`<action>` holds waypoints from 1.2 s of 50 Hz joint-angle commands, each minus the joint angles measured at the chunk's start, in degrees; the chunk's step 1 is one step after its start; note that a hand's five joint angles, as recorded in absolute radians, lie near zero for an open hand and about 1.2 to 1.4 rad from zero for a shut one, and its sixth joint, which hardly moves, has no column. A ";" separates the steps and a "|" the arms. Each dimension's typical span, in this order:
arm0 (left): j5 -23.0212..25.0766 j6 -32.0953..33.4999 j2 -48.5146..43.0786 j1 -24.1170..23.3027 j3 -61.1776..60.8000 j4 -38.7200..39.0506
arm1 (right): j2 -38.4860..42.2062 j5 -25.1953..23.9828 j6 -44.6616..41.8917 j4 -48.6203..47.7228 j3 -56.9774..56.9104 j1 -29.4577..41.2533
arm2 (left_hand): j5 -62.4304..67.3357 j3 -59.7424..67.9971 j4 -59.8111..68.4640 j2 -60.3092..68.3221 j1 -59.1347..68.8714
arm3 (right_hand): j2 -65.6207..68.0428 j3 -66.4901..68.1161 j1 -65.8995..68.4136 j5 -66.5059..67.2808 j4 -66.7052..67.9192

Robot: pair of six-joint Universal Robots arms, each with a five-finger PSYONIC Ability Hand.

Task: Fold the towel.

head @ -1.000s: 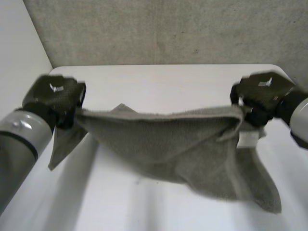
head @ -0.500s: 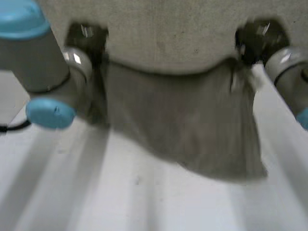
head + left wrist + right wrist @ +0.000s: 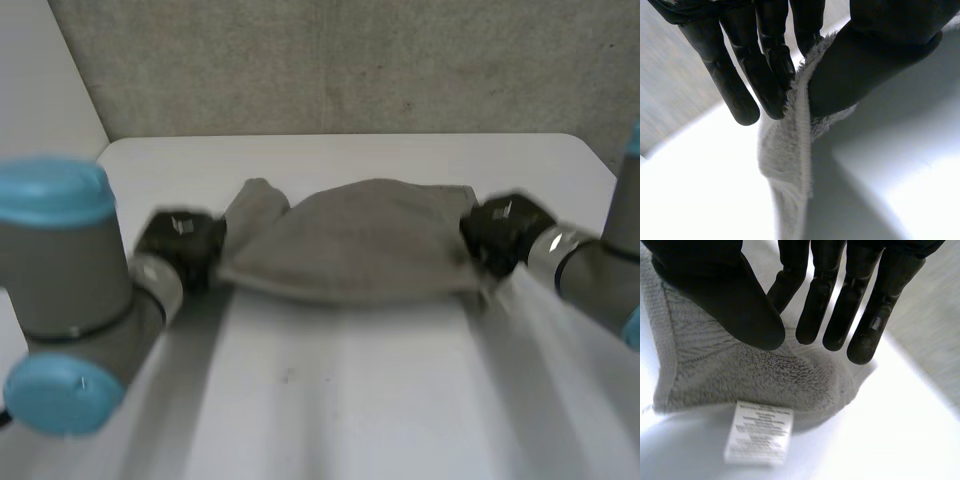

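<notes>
1. Since a second ago the towel (image 3: 350,245) has come down. It hung in the air between the raised hands then; now its near edge is still held up over the white table (image 3: 340,400), about midway between the near and far edges, with both arms lowered beside it.
2. The left hand (image 3: 180,245) is at the towel's left end. Its wrist view shows the edge of the cloth pinched between the thumb (image 3: 880,55) and the straight fingers (image 3: 770,75).
3. The right hand (image 3: 500,235) is at the right end. Its thumb (image 3: 725,305) presses on the pile and its fingers (image 3: 840,315) stand just behind a raised hump of cloth, so I judge it is grasping that corner too. A white label (image 3: 760,432) lies just near of the thumb.
4. Risks:
   - If one hand lets go before the other, or either drags as it draws back, the upper layer could slide off the lower and the edges would no longer match.
   - A loose flap (image 3: 255,200) sticks up at the far left, just beside the left hand. If it is pressed flat as it is, it would likely set a crooked crease.
   - Terry pile may cling to the fingers and lift again on release.
5. The towel's long axis runs left to right, from hand to hand. Its near edge is fairly straight and faces the robot. Its far edge bulges away in a dome.
</notes>
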 commanded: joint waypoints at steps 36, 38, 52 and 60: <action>0.28 -0.37 -5.58 -3.97 9.14 0.19 | -13.88 -0.40 22.77 -6.56 20.20 7.30 | 10.80 10.29 10.26 10.20 11.68 | -59.81 -39.86 -69.80 -59.50 -59.76; 0.28 -0.37 -6.20 -3.97 9.94 -0.43 | -13.19 -0.31 23.48 -7.44 20.55 8.09 | 10.80 10.29 10.26 10.20 11.68 | -59.81 -39.86 -69.80 -59.50 -59.76; 0.19 -1.42 -6.73 -1.07 10.38 -1.31 | -2.98 4.16 16.83 -17.81 22.57 8.62 | 10.80 10.29 10.26 10.20 11.68 | -45.13 -25.18 -55.12 -44.83 -45.08; 0.28 -3.09 -6.64 0.86 9.51 -2.71 | -3.51 6.45 10.40 -24.58 25.21 2.31 | 10.80 10.29 10.26 10.20 11.68 | -25.94 -5.99 -35.93 -25.63 -25.89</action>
